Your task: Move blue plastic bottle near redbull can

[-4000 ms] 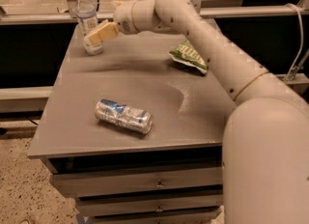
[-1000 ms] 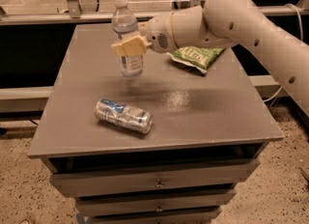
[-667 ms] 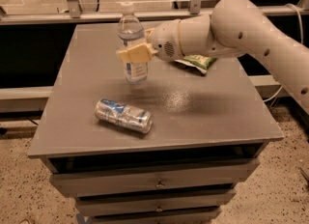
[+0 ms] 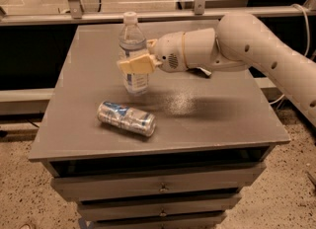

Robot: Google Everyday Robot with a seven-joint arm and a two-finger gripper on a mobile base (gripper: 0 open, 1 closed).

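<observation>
**Currently: one bottle inside the opening gripper, one can lying in front of it**

You have one bottle (image 4: 131, 39), one can (image 4: 126, 118), one arm (image 4: 256, 50) and one gripper (image 4: 134, 65) in view.

The arm comes in from your right and reaches across the back half of the grey table (image 4: 222, 119). Its gripper sits at the table's left-centre, and the tan fingers (image 4: 129, 66) are open around the bottle's midsection, over the label. So the gripper is partly open, not pinching the bottle.

The bottle stands upright between the fingers, white cap on top. Its base is at or just above the tabletop, and you cannot tell from this view whether it touches.

The can lies on its side nearer the front edge, just ahead of the bottle and a little to its left. Its long axis runs slightly diagonal to that edge. Bottle and can are near each other but apart, with a strip of bare table between them. Nothing touches the can.

Below the tabletop you can count two drawer knobs (image 4: 160, 188), one above the other. A metal rail (image 4: 98, 17) runs behind the table, and speckled floor (image 4: 291, 193) shows on both sides.
</observation>
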